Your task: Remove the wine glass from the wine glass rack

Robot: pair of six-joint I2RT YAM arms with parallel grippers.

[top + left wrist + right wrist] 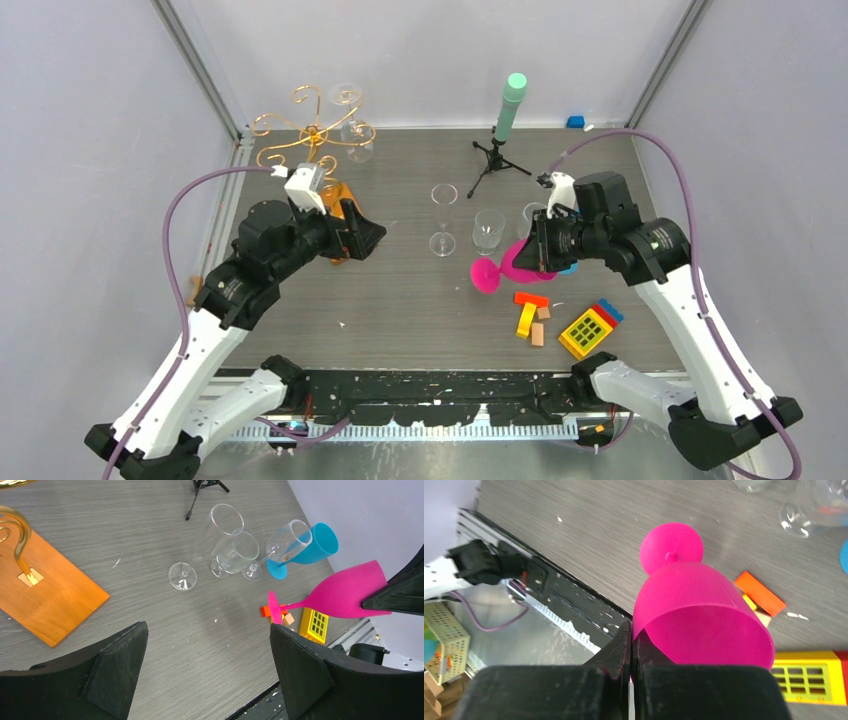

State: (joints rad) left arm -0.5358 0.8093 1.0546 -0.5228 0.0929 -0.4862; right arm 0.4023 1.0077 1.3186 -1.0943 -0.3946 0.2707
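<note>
The magenta plastic wine glass [696, 610] is held tilted over the grey table [400, 290], its rim pinched in the clenched right gripper [630, 630]. It is well apart from the gold wire rack [315, 130] on its orange wooden base, where a clear glass [355, 135] hangs. The left gripper [207, 627] gapes empty near that base.

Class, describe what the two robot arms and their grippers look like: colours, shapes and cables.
The left arm and right arm have white lower links, black joint housings and black bases. A purple cable loops along each, and each wrist carries a white camera module. The left gripper and right gripper are black, with two wedge-shaped fingers.
</note>
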